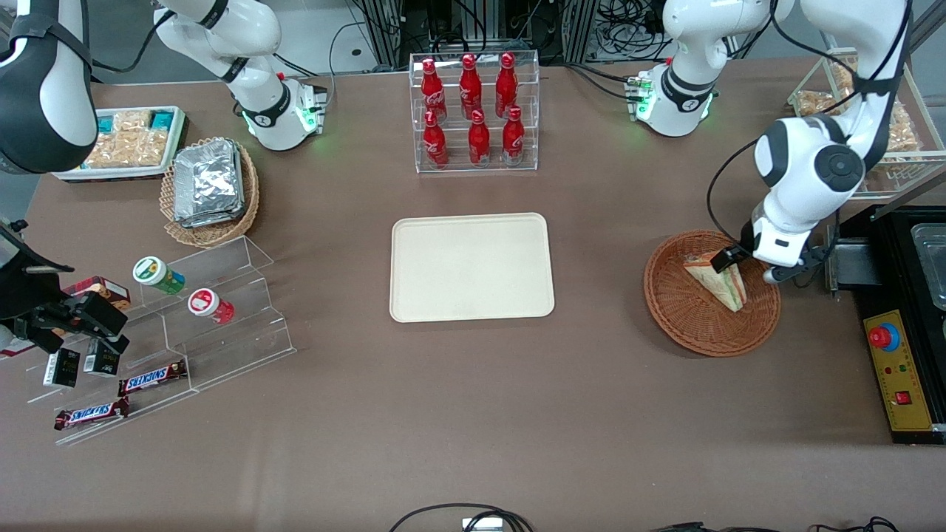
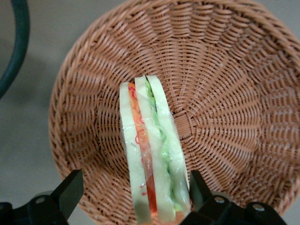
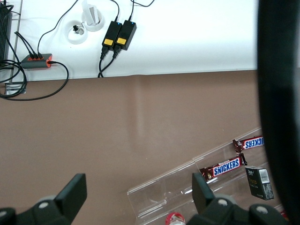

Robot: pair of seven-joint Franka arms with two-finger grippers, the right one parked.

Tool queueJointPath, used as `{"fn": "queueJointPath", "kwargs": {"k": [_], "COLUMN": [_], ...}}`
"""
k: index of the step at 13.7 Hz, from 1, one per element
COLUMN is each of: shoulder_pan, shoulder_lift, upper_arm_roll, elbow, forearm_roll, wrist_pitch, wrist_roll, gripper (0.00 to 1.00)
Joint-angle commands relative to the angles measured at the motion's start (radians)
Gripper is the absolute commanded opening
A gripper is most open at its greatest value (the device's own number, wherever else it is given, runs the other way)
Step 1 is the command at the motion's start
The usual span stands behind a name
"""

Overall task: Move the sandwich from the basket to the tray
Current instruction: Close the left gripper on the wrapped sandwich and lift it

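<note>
Inside woven round basket point(image 2: 225, 84): layered wedge sandwich point(image 2: 152, 154); gripper point(image 2: 133, 187) astride, spread.

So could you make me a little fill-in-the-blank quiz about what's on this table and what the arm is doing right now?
1. The sandwich lies in the round wicker ____.
2. The hand sits low over the basket with its fingers open, one on each side of the ____.
3. The cream tray in the middle of the table holds ____.
4. The clear rack holds six red ____.

Missing words: basket; sandwich; nothing; bottles
</note>
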Motion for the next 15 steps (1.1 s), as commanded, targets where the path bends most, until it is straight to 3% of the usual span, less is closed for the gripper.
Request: {"fn": "queueJointPath", "kwargs": {"k": [1,5,6,8,9,15], "shoulder_pan": [0.004,0.004,0.001,-0.005,-0.007,-0.008], "shoulder_lift": [0.016,0.046,0.059,0.069,0.072,0.022], "upper_arm_roll": [-0.006,-0.006,-0.006,-0.007,-0.007,-0.015], "elbow": [-0.022,-0.022,-0.020,-0.017,-0.016,0.000], "forearm_roll": [0.010,0.010,0.010,0.010,0.010,0.011], "wrist_pitch": [0.053,0.070,0.079,0.090,0.090,0.032], "wrist_roll": [-0.029,-0.055,-0.087,-0.133,-0.134,-0.128], "gripper": [1.00,0.98,0.75,0.05,0.00,0.00]}}
